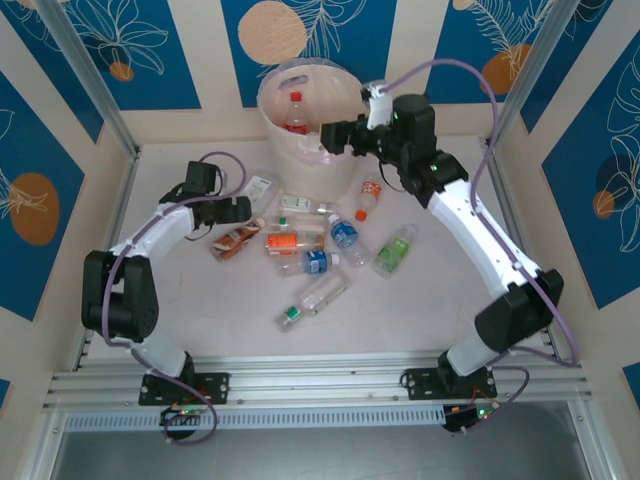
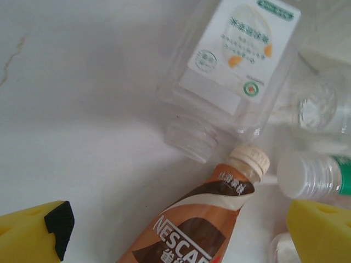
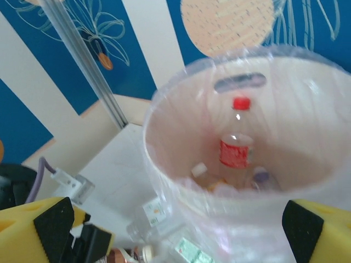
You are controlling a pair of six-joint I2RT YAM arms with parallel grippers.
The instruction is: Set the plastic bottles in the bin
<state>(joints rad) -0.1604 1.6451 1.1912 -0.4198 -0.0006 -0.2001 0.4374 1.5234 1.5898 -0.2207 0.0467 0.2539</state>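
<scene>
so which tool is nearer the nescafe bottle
Left. The left tool hangs over the Nescafe bottle; the right tool is far off, at the rim of the bin.

We count one bin (image 1: 287, 152) at twelve o'clock on the table (image 1: 420, 320). Inside it we make out at least three plastic bottles (image 3: 236, 148): one red-capped and upright, and two more showing only their caps. On the table we count at least nine loose bottles (image 1: 315, 262), clustered around the centre.

Coffee bottle (image 2: 192, 230) cut off at the lower edge; near rim of the bin (image 3: 236, 205) and small bottles (image 3: 259, 176) inside blurred.
</scene>
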